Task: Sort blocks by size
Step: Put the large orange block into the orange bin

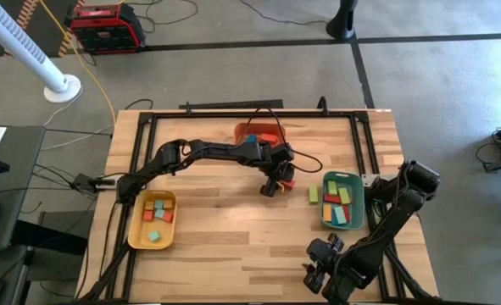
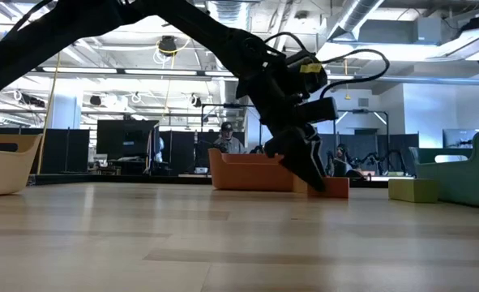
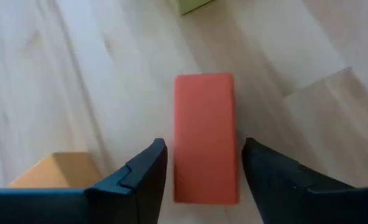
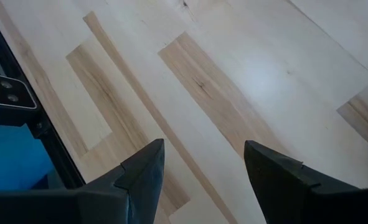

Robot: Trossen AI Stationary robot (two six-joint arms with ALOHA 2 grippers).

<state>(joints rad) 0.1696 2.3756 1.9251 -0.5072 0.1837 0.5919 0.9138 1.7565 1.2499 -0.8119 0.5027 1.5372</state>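
— Fingers (image 3: 143, 180) of our left gripper (image 3: 202, 177)?
— Spread, straddling a red block (image 3: 205, 137) on the table (image 1: 233, 220) mid-right, not yet pinching.
— Our right gripper (image 4: 202, 180)?
— Open, empty, near front edge.

Overhead, table-level, two close wrist views

No readable text, label, brand, number or sign anywhere in these views.
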